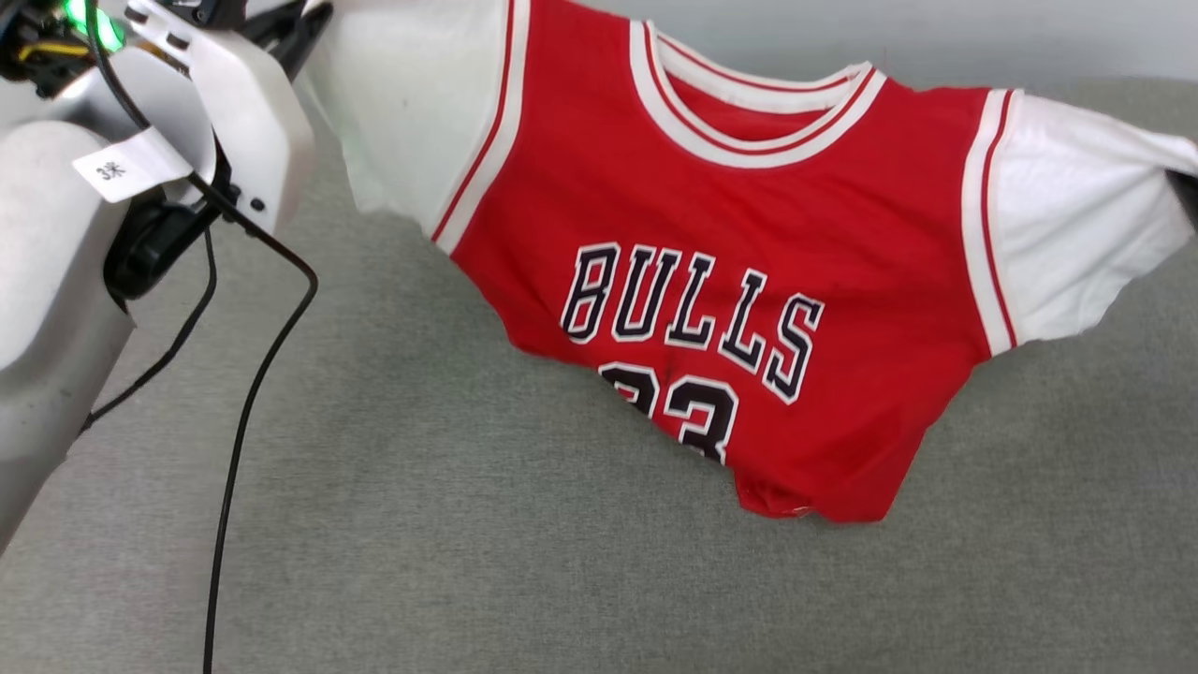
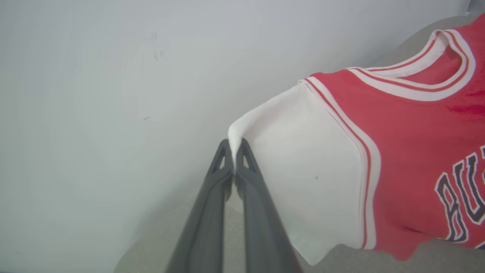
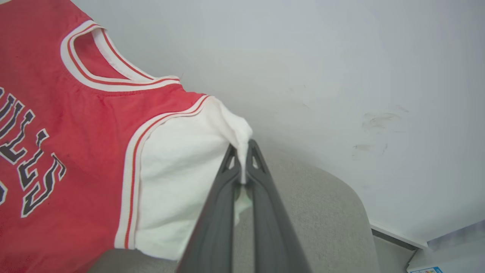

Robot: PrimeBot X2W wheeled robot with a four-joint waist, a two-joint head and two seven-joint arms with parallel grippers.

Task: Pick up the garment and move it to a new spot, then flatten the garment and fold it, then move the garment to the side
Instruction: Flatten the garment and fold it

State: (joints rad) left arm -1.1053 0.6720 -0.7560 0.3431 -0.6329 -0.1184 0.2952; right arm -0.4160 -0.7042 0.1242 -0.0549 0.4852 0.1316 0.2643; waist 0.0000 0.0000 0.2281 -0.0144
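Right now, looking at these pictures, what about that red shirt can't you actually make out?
- The garment's number: head view, lower half lost where the cloth folds under near the hem.
- Its lettering: left wrist view, cut off by the right edge.
- Its back: all views, turned away from the cameras.

We're on the left arm [image 1: 56, 262], over at the left: smooth pale-grey shells with a black joint tucked between them and small dark screws [image 1: 255, 204]. A thin black cable [image 1: 245, 412] loops along it, and we spot a white tag [image 1: 122, 168] with small dark print. A green light [image 1: 94, 23] glows beside yellow wires. Left gripper [image 2: 235, 155] and right gripper [image 3: 242, 159]: long dark-grey fingers, triangular cut-outs near the tips.
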